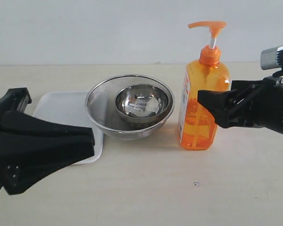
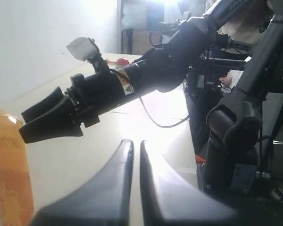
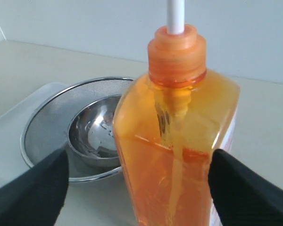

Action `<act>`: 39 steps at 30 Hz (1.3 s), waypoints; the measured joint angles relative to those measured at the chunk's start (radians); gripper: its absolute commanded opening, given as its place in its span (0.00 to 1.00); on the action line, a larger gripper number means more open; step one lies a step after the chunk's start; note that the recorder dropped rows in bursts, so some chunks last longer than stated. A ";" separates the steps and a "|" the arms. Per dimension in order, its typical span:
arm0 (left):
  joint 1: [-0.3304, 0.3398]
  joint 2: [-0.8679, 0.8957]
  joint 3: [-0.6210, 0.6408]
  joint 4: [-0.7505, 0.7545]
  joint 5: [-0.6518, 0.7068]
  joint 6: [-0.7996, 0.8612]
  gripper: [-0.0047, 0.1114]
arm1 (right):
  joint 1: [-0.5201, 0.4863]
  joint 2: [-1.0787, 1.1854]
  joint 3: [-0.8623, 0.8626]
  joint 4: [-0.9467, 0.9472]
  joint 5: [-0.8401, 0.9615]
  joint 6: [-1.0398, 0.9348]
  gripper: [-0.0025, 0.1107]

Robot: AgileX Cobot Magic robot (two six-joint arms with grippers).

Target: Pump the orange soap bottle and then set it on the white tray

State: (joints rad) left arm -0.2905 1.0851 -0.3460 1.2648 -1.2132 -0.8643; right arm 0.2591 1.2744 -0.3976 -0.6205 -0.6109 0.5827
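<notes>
The orange soap bottle (image 1: 202,110) stands upright on the table, right of the strainer, with its pump head raised. My right gripper (image 1: 212,106) is open and reaches in from the right at the bottle's mid height. In the right wrist view the bottle (image 3: 174,141) stands between the gripper's (image 3: 137,188) two black fingers, with a clear gap on one side. The white tray (image 1: 61,106) lies flat at the left. My left gripper (image 1: 91,141) is shut and empty, high over the tray's front edge. Its fingers (image 2: 133,146) sit together.
A round steel mesh strainer (image 1: 98,101) with a small steel bowl (image 1: 141,103) inside stands between tray and bottle, overlapping the tray's right end. A pale wall runs behind the table. In the left wrist view the right arm (image 2: 132,80) shows across the table.
</notes>
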 measured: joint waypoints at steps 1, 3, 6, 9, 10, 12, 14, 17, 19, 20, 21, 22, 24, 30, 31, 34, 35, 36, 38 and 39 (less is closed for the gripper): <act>0.000 -0.018 0.015 -0.009 0.000 0.005 0.08 | 0.000 0.000 0.000 -0.004 0.008 0.010 0.67; 0.000 -0.047 0.046 -0.024 0.000 0.015 0.08 | 0.000 0.000 0.000 -0.033 0.015 0.053 0.67; 0.000 -0.071 0.077 -0.033 0.000 0.026 0.08 | 0.016 0.000 0.000 -0.088 0.051 0.130 0.67; 0.000 -0.081 0.103 -0.036 0.000 0.037 0.08 | 0.041 0.000 0.020 -0.104 0.086 0.155 0.63; 0.000 -0.083 0.108 -0.038 0.000 0.038 0.08 | 0.045 0.000 0.035 -0.100 0.086 0.158 0.59; 0.000 -0.085 0.117 -0.045 0.000 0.043 0.08 | 0.049 0.000 0.073 -0.093 0.063 0.160 0.54; 0.000 -0.085 0.123 -0.050 0.000 0.046 0.08 | 0.049 0.000 0.125 -0.077 0.013 0.146 0.52; 0.000 -0.085 0.130 -0.050 0.000 0.049 0.08 | 0.049 0.000 0.194 -0.066 -0.066 0.131 0.52; 0.000 -0.085 0.140 -0.065 0.000 0.065 0.08 | 0.049 0.004 0.232 -0.060 -0.098 0.124 0.52; 0.000 -0.085 0.146 -0.074 0.000 0.078 0.08 | 0.049 0.004 0.245 -0.056 -0.106 0.119 0.52; 0.000 -0.087 0.152 -0.087 0.000 0.086 0.08 | 0.049 0.004 0.262 -0.051 -0.120 0.111 0.52; 0.000 -0.102 0.165 -0.106 0.000 0.099 0.08 | 0.049 0.004 0.296 -0.046 -0.162 0.097 0.52; 0.000 -0.126 0.183 -0.126 0.000 0.111 0.08 | 0.049 0.004 0.326 -0.034 -0.220 0.072 0.52; 0.000 -0.148 0.191 -0.144 0.012 0.119 0.08 | 0.049 0.005 0.235 0.139 -0.200 -0.074 0.52; 0.000 -0.148 0.191 -0.146 0.031 0.120 0.08 | 0.049 0.005 0.214 0.162 -0.172 -0.080 0.52; 0.000 -0.148 0.191 -0.150 0.042 0.120 0.08 | 0.049 0.005 0.209 0.164 -0.144 -0.074 0.52; 0.000 -0.148 0.191 -0.152 0.044 0.120 0.08 | 0.049 0.005 0.209 0.161 -0.144 -0.074 0.52; 0.000 -0.148 0.191 -0.154 0.046 0.120 0.08 | 0.049 0.005 0.209 0.155 -0.151 -0.047 0.52; 0.000 -0.148 0.191 -0.154 0.046 0.120 0.08 | 0.049 0.005 0.209 0.108 -0.175 0.065 0.52; 0.000 -0.148 0.191 -0.154 0.046 0.120 0.08 | 0.049 0.005 0.209 0.061 -0.201 0.127 0.52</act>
State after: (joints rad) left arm -0.2905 0.9367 -0.1553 1.1108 -1.1672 -0.7445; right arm 0.3086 1.2795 -0.1883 -0.5597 -0.8116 0.7094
